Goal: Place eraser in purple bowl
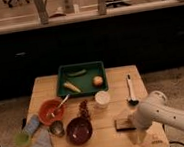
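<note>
The eraser [123, 123], a small flat dark block with a tan patch, lies on the wooden table [103, 139] right of the middle near the front. The purple bowl [79, 130] stands to its left, deep, glossy and empty. My white arm [163, 113] reaches in from the lower right. My gripper [137, 126] is at the eraser's right end, low over the table; the arm's white body covers most of it.
An orange bowl [52, 111] with a spoon stands left. A small metal cup [56, 127], a green cup [22, 139] and blue cloths [39, 140] lie at front left. A green tray [81, 79] with food sits at the back. A white cup [102, 99] and a long utensil [130, 89] are nearby.
</note>
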